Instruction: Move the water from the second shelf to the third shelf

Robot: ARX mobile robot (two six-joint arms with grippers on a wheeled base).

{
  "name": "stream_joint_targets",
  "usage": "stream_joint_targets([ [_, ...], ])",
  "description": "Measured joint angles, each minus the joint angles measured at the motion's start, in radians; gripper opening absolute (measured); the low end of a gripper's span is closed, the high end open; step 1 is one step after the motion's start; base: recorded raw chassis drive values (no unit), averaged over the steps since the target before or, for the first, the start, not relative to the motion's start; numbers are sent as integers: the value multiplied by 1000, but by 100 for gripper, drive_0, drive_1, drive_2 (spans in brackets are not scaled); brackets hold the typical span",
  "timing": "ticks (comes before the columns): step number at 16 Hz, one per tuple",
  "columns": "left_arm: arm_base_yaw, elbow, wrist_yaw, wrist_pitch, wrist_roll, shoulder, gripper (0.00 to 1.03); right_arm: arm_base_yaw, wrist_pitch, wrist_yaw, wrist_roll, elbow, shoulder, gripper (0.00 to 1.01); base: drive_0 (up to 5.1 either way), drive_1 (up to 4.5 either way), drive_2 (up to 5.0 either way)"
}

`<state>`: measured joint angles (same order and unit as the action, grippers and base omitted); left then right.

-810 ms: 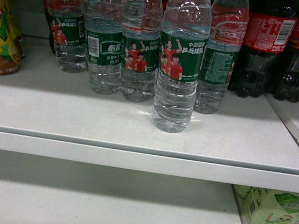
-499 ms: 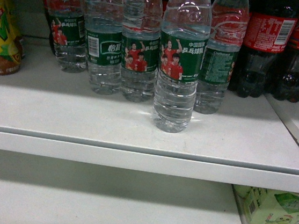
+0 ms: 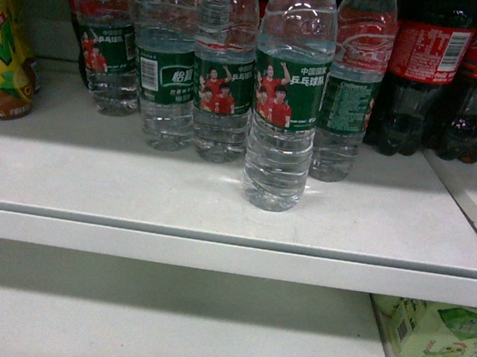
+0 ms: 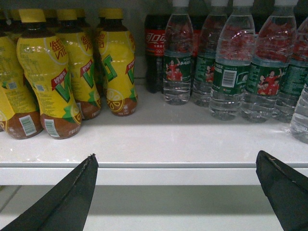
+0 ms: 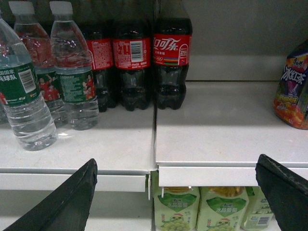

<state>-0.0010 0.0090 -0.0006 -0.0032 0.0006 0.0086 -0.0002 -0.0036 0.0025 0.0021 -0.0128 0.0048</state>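
Nothing moved: water upright, foremost on shelf.

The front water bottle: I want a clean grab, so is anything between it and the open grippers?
Nothing visible blocks it. The front water bottle stands alone ahead of the row on the shelf; bare shelf lies before it. The left gripper and right gripper are open, short of the shelf edge.

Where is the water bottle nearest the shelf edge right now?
In the head view, the water bottle stands centre-right on the upper shelf, forward of the water row, cola bottles to its right.
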Motion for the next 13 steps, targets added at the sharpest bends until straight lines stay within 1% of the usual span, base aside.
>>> stream_joint_targets([
  [3, 0, 0, 0, 0, 0, 0, 98, 0, 0, 0, 0, 0, 0, 98, 0, 0, 0],
  [4, 0, 0, 0, 0, 0, 0, 98, 2, -16, 10, 7, -2, 3, 98, 0, 0, 0],
  [5, 0, 0, 0, 0, 0, 0, 98, 11, -138, 78, 74, -52, 82, 98, 0, 0, 0],
  [6, 0, 0, 0, 0, 0, 0, 98, -69, -97, 43, 113, -97, 189, 98, 0, 0, 0],
  [7, 0, 0, 0, 0, 0, 0, 98, -158, -12, -11, 128, -157, 272, 98, 0, 0, 0],
  [8, 0, 0, 0, 0, 0, 0, 98, -190, 93, -31, 129, -247, 374, 98, 0, 0, 0],
  [9, 0, 0, 0, 0, 0, 0, 98, -161, 154, -32, 127, -317, 468, 98, 0, 0, 0],
  [10, 0, 0, 0, 0, 0, 0, 98, -99, 202, -21, 119, -376, 552, 98, 0, 0, 0],
  [11, 0, 0, 0, 0, 0, 0, 98, -27, 235, 17, 103, -408, 609, 98, 0, 0, 0],
  [12, 0, 0, 0, 0, 0, 0, 98, 61, 277, 64, 85, -409, 663, 98, 0, 0, 0],
  [13, 0, 0, 0, 0, 0, 0, 98, 240, 376, 134, 56, -394, 797, 98, 0, 0, 0],
])
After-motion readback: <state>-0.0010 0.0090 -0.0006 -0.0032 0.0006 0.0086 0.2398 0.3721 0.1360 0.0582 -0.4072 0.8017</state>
